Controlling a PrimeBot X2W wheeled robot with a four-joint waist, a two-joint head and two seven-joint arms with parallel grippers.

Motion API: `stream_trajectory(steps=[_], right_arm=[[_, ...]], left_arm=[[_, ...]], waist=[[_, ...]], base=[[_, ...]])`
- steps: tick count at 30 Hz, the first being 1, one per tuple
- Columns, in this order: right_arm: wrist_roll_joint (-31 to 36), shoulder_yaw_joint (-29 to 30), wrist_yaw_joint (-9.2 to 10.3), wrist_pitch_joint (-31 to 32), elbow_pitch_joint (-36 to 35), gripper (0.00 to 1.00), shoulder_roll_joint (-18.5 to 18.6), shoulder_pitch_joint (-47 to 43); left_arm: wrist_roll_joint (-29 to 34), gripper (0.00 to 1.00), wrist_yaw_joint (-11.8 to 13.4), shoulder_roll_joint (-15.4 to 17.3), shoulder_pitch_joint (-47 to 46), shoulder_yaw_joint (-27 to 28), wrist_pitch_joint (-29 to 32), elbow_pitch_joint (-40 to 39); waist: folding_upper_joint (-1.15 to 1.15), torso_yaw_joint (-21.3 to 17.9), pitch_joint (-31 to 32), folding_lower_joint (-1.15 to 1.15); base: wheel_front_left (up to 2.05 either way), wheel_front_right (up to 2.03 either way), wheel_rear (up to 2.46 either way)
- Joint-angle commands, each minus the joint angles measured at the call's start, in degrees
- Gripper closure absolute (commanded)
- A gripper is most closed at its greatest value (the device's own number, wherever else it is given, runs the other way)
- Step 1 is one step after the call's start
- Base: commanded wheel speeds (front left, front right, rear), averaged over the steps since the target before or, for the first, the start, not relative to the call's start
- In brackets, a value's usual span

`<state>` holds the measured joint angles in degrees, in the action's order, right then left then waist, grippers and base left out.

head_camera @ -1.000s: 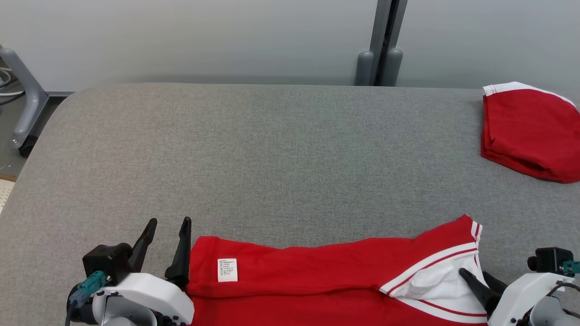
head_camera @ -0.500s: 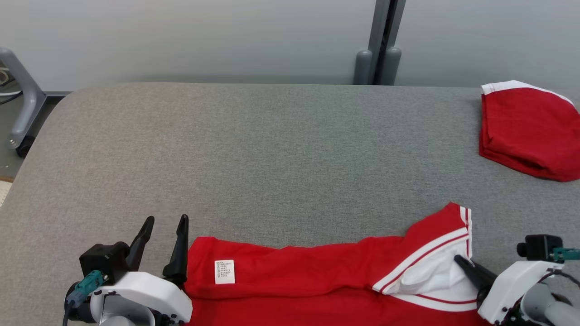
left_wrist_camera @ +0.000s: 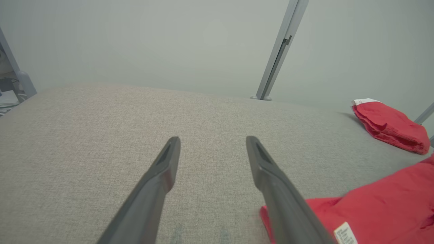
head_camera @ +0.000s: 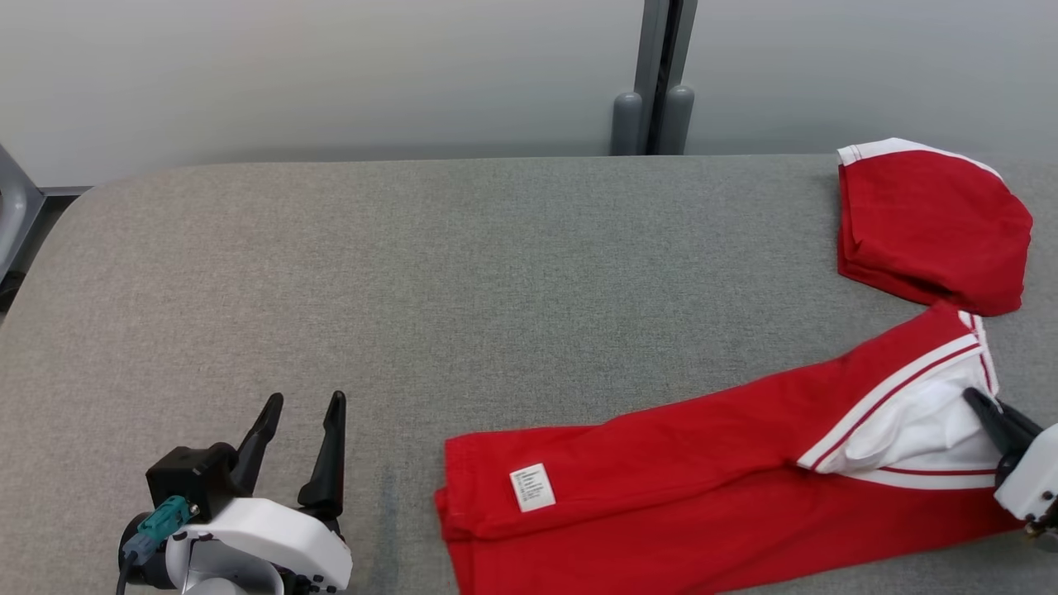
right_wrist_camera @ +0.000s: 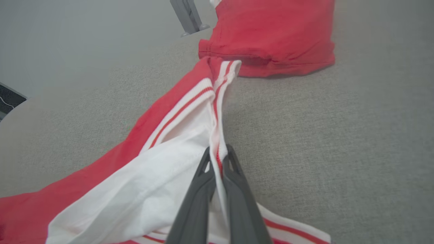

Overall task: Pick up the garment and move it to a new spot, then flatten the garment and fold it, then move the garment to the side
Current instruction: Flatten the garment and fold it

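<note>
In the head view, the red garment (head_camera: 661, 487) is seen stretched along the grey counter (head_camera: 413, 273) away from the right pincer (head_camera: 972, 398), which is clamped shut on its white, stripe-trimmed end. The pull at that end is judged to be why the cloth lies in a long slant. The left pincer (head_camera: 305, 399) is held wide open and empty, apart from the garment's labelled end, presumably kept ready for flattening. A folded red garment (head_camera: 926, 223) lies just beyond the right pincer. In the left wrist view, bare counter is seen between the spread fingers, with the garment's corner beside one of them. In the right wrist view, the trim is seen pinched between the closed fingers, and the folded garment is met just ahead of the held end; whether the two touch cannot be told.
</note>
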<state>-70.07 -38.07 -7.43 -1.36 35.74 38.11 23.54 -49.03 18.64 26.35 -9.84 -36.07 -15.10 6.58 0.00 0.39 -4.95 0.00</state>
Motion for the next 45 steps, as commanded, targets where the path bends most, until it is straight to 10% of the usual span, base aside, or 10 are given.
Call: stream_trajectory(steps=[1,26,45], right_arm=[[0.44,0.46,-0.12,0.00,0.00,1.00,0.53,0.68],[-0.95,2.94,-0.13,7.45,-37.88,1.00,2.83,-7.63],[3.46,1.14,-0.13,17.39,-33.70,1.00,-12.41,-9.29]], left_arm=[[0.22,0.00,-0.43,0.13,0.06,0.39,-0.12,0.24],[-0.13,0.00,0.55,2.08,1.49,1.10,0.53,-1.08],[-0.14,0.00,0.68,0.98,2.15,-0.04,1.11,-1.35]], waist=[[0.00,-0.10,0.03,0.00],[0.00,0.84,2.02,0.00],[0.00,11.51,2.63,0.00]], base=[[0.00,0.00,0.00],[0.00,0.00,0.00],[0.00,0.00,0.00]])
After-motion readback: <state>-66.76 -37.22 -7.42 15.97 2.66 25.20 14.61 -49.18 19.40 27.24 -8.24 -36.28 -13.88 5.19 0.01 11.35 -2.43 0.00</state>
